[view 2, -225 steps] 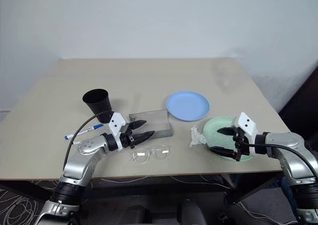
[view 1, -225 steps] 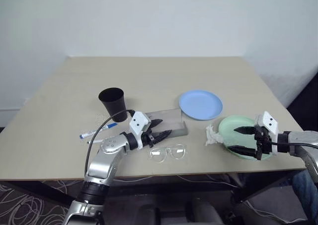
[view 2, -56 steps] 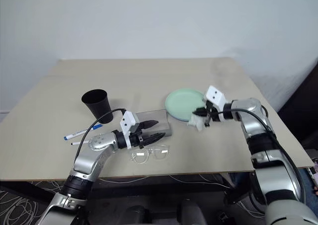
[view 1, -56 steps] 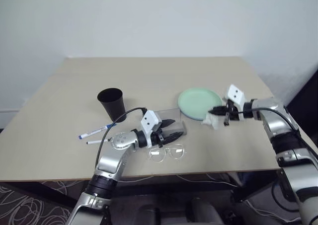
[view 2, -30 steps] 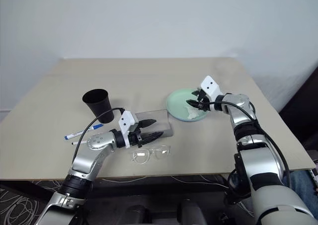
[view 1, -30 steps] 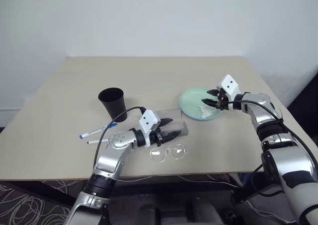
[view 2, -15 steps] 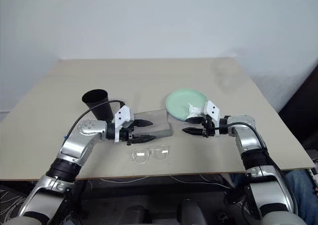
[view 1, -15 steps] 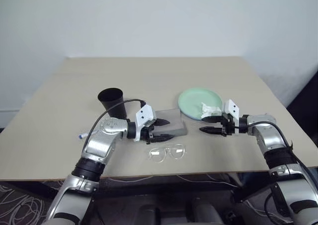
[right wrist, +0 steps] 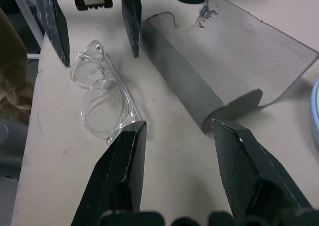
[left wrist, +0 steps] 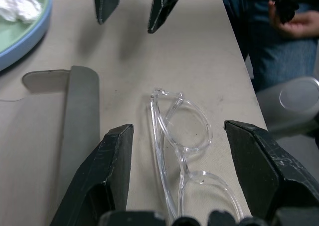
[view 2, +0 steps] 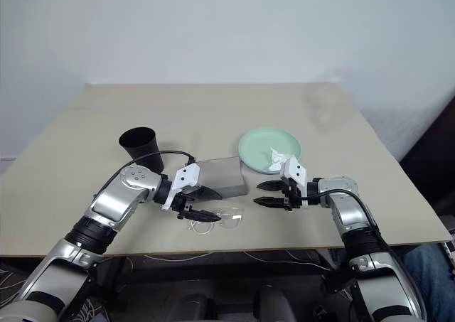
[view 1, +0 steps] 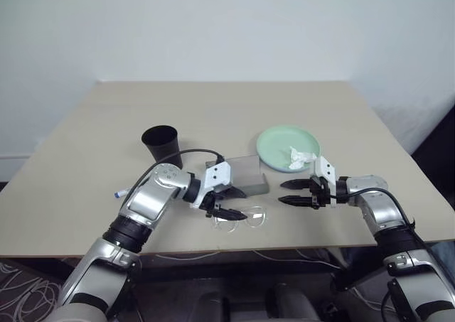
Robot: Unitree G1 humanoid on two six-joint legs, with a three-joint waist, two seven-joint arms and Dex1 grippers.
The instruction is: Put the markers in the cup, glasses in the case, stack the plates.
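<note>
The left gripper (left wrist: 177,151) stands open astride the clear glasses (left wrist: 185,161) on the desk (left wrist: 209,61), grey case (left wrist: 79,116) beside, right gripper (left wrist: 134,6) opposite.

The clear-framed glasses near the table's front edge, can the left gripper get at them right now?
Probably yes. The left gripper is open and straddles the clear-framed glasses, one finger on each side. Nothing lies between them; the grey case sits just beside.

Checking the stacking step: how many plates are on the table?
2. The mint green plate lies on top, right of the case, with a crumpled tissue on it; the light blue plate sits beneath it, only its rim peeking out.
</note>
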